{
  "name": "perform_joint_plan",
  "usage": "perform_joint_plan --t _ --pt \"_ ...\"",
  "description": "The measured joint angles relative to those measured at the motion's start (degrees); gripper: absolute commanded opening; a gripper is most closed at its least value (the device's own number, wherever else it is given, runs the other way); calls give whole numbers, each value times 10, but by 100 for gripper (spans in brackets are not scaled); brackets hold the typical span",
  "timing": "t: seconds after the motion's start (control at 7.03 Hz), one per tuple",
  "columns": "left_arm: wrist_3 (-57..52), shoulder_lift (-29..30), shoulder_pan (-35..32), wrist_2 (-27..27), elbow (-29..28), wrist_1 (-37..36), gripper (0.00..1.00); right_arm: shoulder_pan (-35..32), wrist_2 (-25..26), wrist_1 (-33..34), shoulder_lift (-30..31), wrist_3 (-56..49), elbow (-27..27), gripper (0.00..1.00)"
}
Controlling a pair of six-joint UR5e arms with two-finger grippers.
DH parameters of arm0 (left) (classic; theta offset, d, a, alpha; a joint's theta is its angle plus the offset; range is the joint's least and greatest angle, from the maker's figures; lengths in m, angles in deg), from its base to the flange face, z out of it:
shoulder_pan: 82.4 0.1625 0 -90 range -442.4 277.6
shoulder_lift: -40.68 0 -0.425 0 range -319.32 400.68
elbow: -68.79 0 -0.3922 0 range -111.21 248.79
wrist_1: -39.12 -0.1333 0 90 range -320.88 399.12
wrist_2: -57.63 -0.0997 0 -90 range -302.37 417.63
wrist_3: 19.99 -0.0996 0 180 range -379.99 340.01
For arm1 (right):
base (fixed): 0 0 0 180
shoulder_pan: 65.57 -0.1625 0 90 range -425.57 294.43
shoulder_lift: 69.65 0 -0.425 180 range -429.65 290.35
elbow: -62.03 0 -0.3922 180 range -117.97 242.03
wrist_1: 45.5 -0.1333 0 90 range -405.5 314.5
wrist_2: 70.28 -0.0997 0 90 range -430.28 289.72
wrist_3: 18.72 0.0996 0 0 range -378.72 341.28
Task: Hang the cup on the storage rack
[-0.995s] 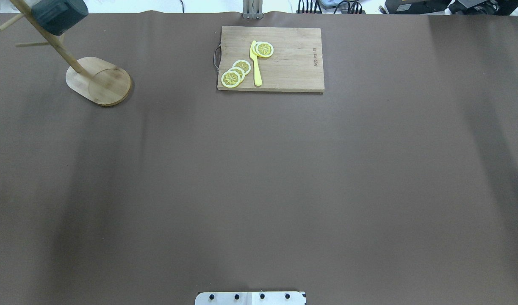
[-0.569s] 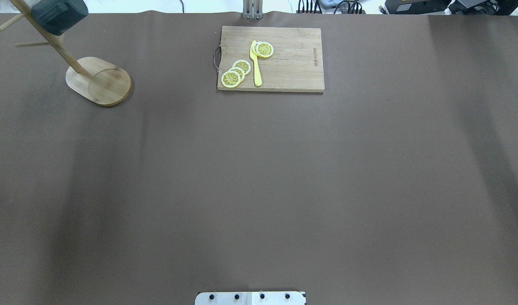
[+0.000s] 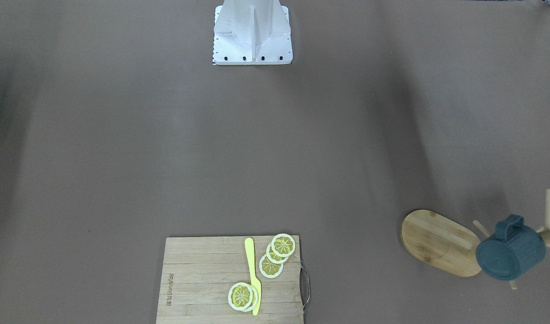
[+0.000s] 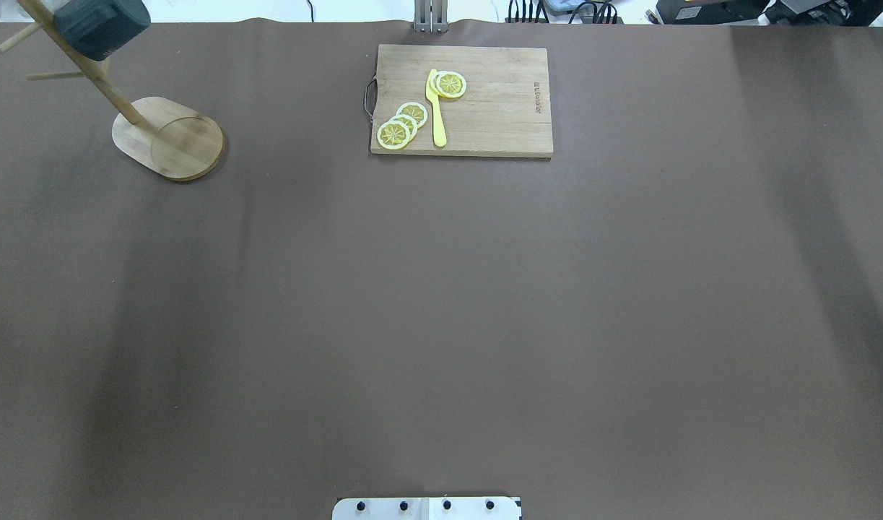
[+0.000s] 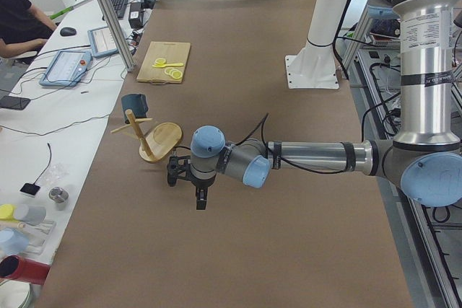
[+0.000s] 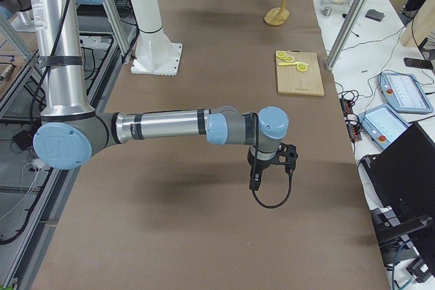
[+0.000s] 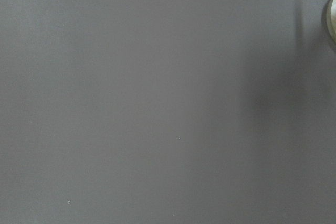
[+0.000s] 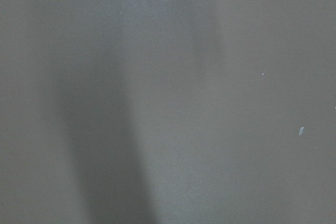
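Observation:
The dark teal cup (image 4: 102, 27) hangs on an upper peg of the bamboo storage rack (image 4: 170, 137) at the table's far left corner, apart from both grippers. It also shows in the front view (image 3: 511, 254) on the rack (image 3: 436, 243), and in the left side view (image 5: 133, 102). My left gripper (image 5: 201, 201) hovers over the bare table a short way from the rack's base (image 5: 160, 138), and I cannot tell if it is open. My right gripper (image 6: 255, 180) hangs over the table's right end, far from the rack (image 6: 276, 17), and I cannot tell its state. Both wrist views show only tablecloth, save for a curved edge, likely of the rack's base, in the left one.
A rectangular wooden cutting board (image 4: 499, 101) lies at the far middle with several lemon slices (image 4: 403, 123) and a yellow knife (image 4: 436, 108). The robot's white base plate (image 3: 252, 31) sits at the near edge. A person and desks with devices stand beyond the far edge (image 5: 22, 19).

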Motion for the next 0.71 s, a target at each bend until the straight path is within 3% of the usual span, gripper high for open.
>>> perform_joint_plan --t 0.71 --pt "0 1 0 0 -1 0 99 0 7 0 -1 1 0 100"
